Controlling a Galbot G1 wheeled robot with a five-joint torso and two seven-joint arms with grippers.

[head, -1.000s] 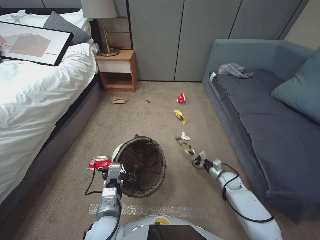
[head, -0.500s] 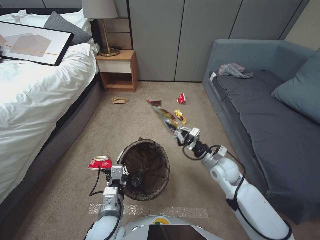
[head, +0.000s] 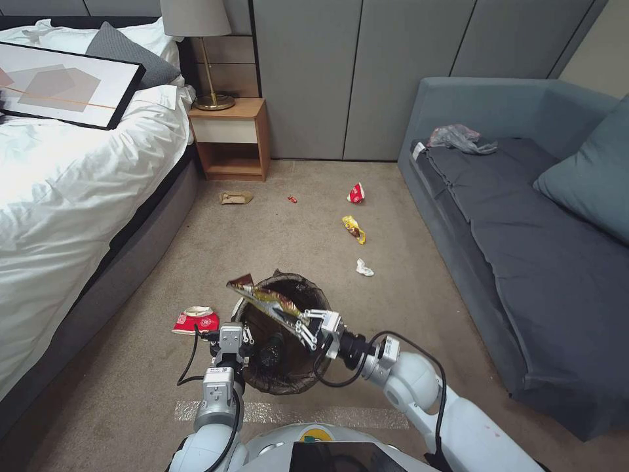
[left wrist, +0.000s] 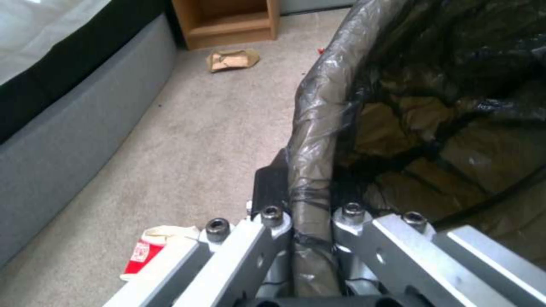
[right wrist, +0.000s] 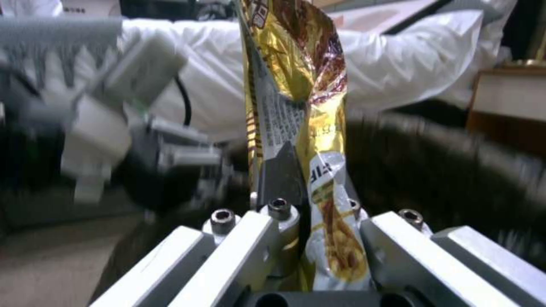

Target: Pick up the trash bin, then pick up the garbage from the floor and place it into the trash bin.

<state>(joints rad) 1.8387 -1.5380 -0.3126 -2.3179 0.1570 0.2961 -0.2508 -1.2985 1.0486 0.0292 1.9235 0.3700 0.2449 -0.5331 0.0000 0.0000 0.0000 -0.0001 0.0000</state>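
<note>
Step in hand: I judge this to be the drop of one piece of garbage into the bin.
Right gripper (head: 303,326): my fingers are closed on a long gold-and-brown foil snack wrapper (head: 265,298), pinched near its lower end; it sits at lower centre of the head view, above the bin's mouth.
Left gripper (head: 254,345): my fingers are clamped over the rim of the small round white plastic trash bin lined with a dark bag (head: 314,367), holding it at lower centre.
Wrapper attitude: it slants up and leftward, its free end crossing the far-left rim.
Procedure: I should tip the wrapper's free end inside the rim before releasing, or it may catch on the bag's edge.
Remaining garbage: crushed red-and-white paper cup (head: 194,320) left of the bin; crumpled white tissue (head: 363,267), yellow wrapper (head: 354,229), red packet (head: 356,193) and tan packet (head: 235,197) farther up the carpet.
</note>
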